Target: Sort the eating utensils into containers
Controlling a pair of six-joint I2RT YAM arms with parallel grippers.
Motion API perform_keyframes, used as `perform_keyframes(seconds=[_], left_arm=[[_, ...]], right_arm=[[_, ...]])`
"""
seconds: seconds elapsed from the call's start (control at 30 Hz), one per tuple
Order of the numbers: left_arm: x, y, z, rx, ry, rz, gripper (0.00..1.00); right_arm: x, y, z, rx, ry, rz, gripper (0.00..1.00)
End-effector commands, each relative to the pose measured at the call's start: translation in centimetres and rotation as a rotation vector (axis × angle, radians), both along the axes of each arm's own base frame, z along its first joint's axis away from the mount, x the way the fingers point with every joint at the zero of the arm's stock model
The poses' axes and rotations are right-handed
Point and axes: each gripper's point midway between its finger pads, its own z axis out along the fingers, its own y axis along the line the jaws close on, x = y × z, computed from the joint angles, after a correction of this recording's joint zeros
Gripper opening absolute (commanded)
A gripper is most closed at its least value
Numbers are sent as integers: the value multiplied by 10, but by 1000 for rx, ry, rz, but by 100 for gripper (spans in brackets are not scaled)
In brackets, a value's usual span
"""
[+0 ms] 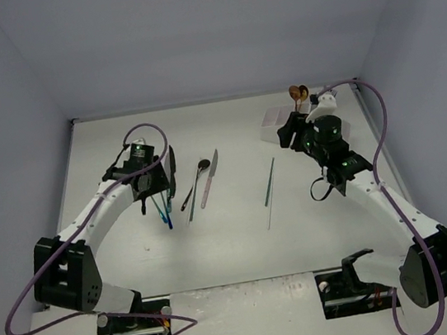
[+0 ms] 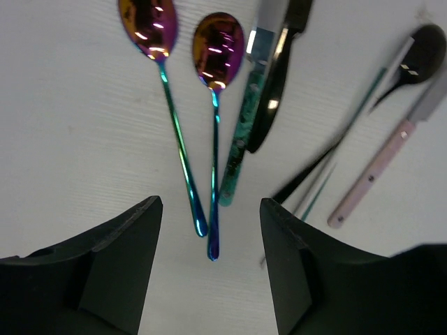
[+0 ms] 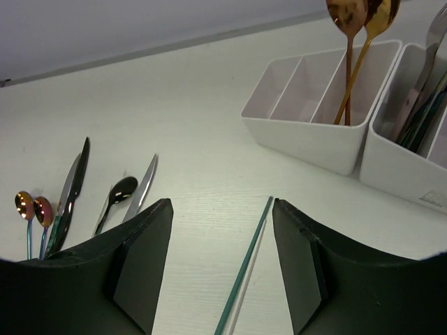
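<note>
Rainbow spoons (image 2: 218,56) on table (image 2: 70,139), handle tips between spread left fingers (image 2: 119,258)

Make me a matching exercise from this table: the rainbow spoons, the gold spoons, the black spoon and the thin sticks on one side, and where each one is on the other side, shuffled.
1. rainbow spoons
2. gold spoons
3. black spoon
4. thin sticks

A. standing in a compartment of the white container
B. on the table beside the pink-handled knife
C. on the table just ahead of the left gripper
D. on the table just ahead of the right gripper, apart from the rest

Pairs: 1-C, 2-A, 3-B, 4-D
</note>
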Motion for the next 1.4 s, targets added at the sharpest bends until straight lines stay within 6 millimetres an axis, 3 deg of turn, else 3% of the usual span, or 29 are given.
perform_keyframes(seconds=[0.0,0.1,0.3,0.5,0.83,0.9,1.03,1.17,1.27,1.37], left_arm=[[27,28,6,-44,-59,257,53],[36,38,0,-45,-44,305,53],[51,54,-31,-29,53,364,49],[61,52,-54,-13,114,365,43],[59,51,-79,5,185,362,34],[57,51,-83,8,195,364,28],[51,52,-89,20,219,356,0],[46,58,-82,44,203,349,0],[44,60,-66,50,164,323,0],[44,59,-30,43,63,278,0]], right_arm=[[-5,17,23,65,-68,63,57],[-5,18,19,57,-62,69,57],[-6,20,15,50,-52,83,59],[-7,20,13,46,-48,88,60],[-8,22,8,47,-34,95,61],[-8,22,8,48,-33,97,61],[-8,24,10,55,-33,105,61],[-11,31,17,71,-43,134,61],[-13,41,22,76,-48,167,61],[-17,61,31,83,-53,232,61]])
